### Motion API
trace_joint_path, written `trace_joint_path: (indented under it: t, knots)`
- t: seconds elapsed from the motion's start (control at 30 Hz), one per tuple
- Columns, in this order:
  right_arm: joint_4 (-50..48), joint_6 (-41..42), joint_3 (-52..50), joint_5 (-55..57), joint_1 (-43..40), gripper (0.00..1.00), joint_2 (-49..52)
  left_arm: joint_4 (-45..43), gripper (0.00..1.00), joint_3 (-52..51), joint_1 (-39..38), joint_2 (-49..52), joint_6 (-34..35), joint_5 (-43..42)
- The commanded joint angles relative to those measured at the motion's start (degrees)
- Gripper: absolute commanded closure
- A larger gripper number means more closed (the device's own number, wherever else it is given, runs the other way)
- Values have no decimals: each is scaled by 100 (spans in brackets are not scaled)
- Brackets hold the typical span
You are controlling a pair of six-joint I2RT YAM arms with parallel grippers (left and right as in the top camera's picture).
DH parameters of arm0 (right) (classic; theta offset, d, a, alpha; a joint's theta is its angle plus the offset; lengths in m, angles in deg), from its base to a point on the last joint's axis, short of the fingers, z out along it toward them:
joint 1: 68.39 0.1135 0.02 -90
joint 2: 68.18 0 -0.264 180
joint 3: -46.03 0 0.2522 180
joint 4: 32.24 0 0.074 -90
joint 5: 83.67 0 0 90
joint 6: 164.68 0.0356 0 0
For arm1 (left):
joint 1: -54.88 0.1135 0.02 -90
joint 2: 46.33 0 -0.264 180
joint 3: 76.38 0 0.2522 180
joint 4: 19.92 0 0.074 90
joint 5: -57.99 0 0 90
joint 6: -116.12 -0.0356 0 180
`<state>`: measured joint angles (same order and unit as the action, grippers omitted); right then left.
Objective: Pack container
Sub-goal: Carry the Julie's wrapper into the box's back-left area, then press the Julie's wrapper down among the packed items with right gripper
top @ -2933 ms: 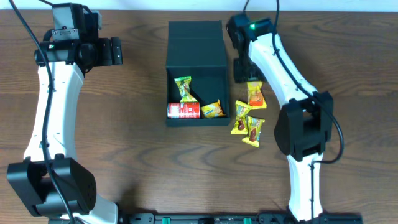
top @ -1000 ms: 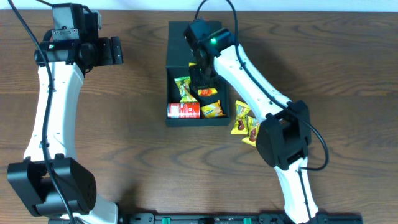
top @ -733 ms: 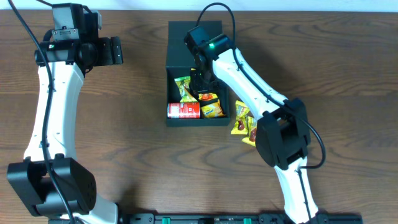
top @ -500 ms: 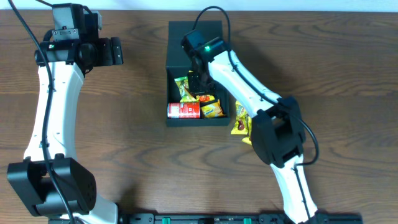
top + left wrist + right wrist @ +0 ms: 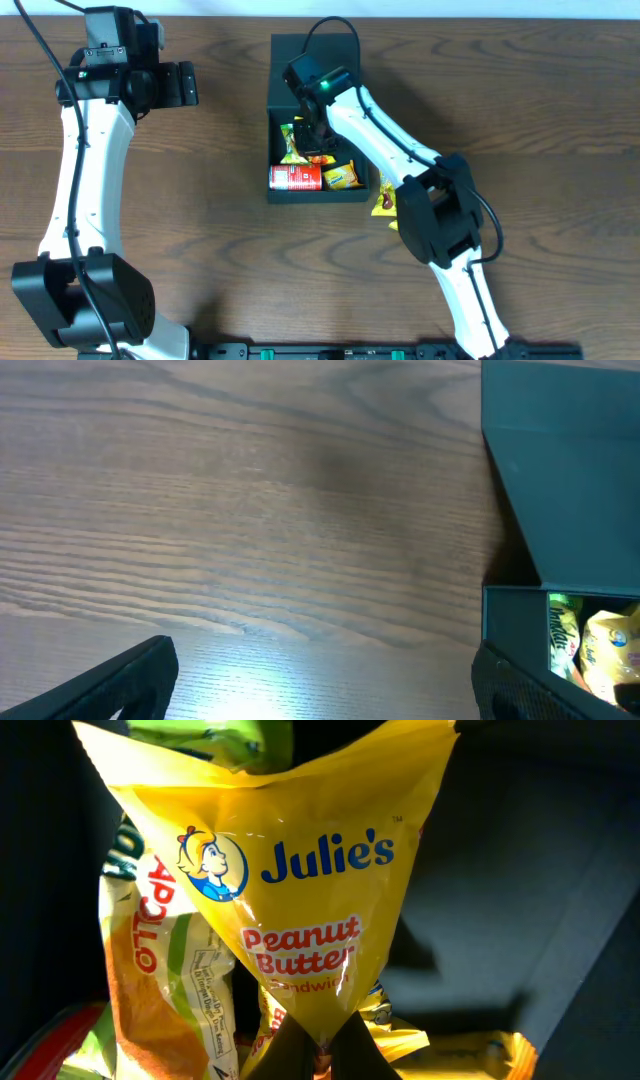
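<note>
The dark teal container sits open at mid-table, its flap lid laid back. My right gripper reaches into it, shut on the pinched end of a yellow Julie's peanut butter packet; in the right wrist view that gripper has its dark fingers pressed tight on the wrapper. Inside lie a green-yellow packet, a red can and another yellow packet. My left gripper hangs open far to the left, its fingertips wide apart over bare wood, the container at its right.
Yellow snack packets lie on the table just right of the container, partly under my right arm. Brown wooden tabletop stretches to the left and front.
My right gripper carried the yellow packet from the table on the container's right into the container and keeps sliding left inside it. The left arm has stayed still.
</note>
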<state>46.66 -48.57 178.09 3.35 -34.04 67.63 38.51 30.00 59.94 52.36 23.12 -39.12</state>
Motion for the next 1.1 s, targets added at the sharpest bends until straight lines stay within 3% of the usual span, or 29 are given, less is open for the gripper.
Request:
trace_joint_path:
  t: [0.0,0.1,0.13,0.17,0.33,0.47,0.63,0.8,0.93,1.07]
  knots:
    - [4,-46,-20,-85,94,98,28,4,5,44,17,59,-22,2]
    - [68,24,-20,15,74,96,28,7,5,44,17,59,-22,2]
    - [83,24,-20,15,66,85,28,7,5,44,17,59,-22,2]
    - [83,24,-20,15,59,68,28,7,5,44,17,59,-22,2]
    - [118,55,-20,142,55,60,31,11,5,44,17,59,-22,2]
    - [79,175,-20,319,50,60,28,11,5,44,17,59,-22,2]
    - [188,557,-20,625,37,74,28,17,5,44,17,59,-22,2]
    - [155,619,-20,680,9,63,28,42,5,44,17,59,-20,0]
    - [57,334,22,433,7,65,15,42,5,44,17,59,-20,0]
    - [120,-4,315,-35,-46,79,-61,52,5,44,17,59,-20,0]
